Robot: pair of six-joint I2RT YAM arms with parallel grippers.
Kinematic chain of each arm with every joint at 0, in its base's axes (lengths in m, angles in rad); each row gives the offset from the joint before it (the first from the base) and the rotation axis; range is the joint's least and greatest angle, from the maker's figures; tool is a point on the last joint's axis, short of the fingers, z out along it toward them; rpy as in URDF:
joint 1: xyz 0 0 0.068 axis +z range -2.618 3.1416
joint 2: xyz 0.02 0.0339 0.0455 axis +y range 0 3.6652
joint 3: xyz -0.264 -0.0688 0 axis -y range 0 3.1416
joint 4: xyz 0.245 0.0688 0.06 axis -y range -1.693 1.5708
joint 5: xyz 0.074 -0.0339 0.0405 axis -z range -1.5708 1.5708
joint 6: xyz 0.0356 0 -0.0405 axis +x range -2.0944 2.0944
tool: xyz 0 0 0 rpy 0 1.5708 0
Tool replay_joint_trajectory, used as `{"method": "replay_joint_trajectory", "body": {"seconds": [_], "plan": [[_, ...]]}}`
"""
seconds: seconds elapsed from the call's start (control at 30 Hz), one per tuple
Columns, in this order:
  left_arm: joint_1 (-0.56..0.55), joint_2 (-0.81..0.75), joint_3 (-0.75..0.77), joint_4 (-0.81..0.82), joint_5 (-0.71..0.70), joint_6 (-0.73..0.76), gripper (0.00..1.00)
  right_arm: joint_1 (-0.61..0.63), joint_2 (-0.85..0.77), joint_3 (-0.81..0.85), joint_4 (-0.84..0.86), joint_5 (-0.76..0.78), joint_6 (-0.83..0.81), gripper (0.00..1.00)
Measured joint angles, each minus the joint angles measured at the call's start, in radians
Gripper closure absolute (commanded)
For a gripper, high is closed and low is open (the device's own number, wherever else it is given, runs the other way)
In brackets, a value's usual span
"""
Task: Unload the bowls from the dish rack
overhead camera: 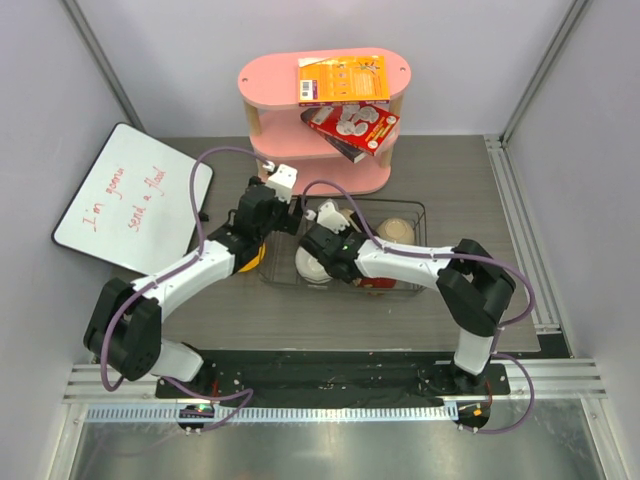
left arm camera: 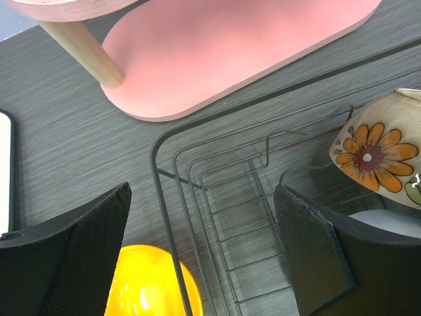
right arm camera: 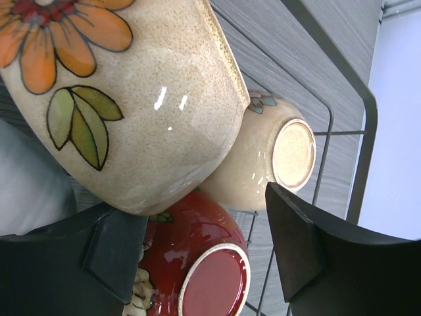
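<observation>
Wire rack (right arm camera: 366,151): two beige bowls (right arm camera: 151,112) (right arm camera: 270,151), one red bowl (right arm camera: 191,243).

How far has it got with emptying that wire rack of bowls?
Done, it seems: the yellow bowl sits just outside the dish rack. In hand: nothing gripped; the right arm reaches over the rack, jaws open by the dark red bowl. To do: red, floral bowl, beige bowl and white bowl, all in the rack.

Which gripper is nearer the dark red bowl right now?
Right. The right gripper hangs just over the dark red bowl, which shows between its jaws. The left gripper hovers at the dish rack left end, near the yellow bowl.
</observation>
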Motion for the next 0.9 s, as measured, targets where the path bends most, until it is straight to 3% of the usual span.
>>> {"method": "replay_joint_trajectory", "body": {"seconds": [0.2, 0.4, 0.43, 0.47, 0.73, 0.8, 0.9], "plan": [[-0.002, 0.0, 0.0, 0.0, 0.004, 0.0, 0.1, 0.0, -0.018, -0.039, 0.104, 0.016, -0.088, 0.25], [0.001, -0.001, 0.0, 0.0, -0.002, -0.001, 0.11, 0.0, -0.018, -0.048, 0.171, 0.058, -0.158, 0.42], [0.002, -0.001, 0.0, 0.0, -0.003, -0.002, 0.11, -0.002, -0.018, -0.048, 0.177, 0.061, -0.167, 0.52], [0.002, -0.001, 0.0, 0.001, -0.003, -0.003, 0.1, -0.003, -0.018, -0.048, 0.183, 0.065, -0.177, 0.55], [0.007, -0.001, 0.001, 0.0, -0.004, -0.004, 0.11, -0.015, -0.011, -0.048, 0.212, 0.069, -0.203, 0.66], [0.007, -0.001, 0.001, 0.0, -0.004, -0.004, 0.11, -0.016, -0.01, -0.048, 0.214, 0.069, -0.205, 0.93], [0.007, -0.001, 0.002, 0.001, -0.005, -0.011, 0.11, -0.019, -0.01, -0.046, 0.23, 0.097, -0.211, 0.99]]}}
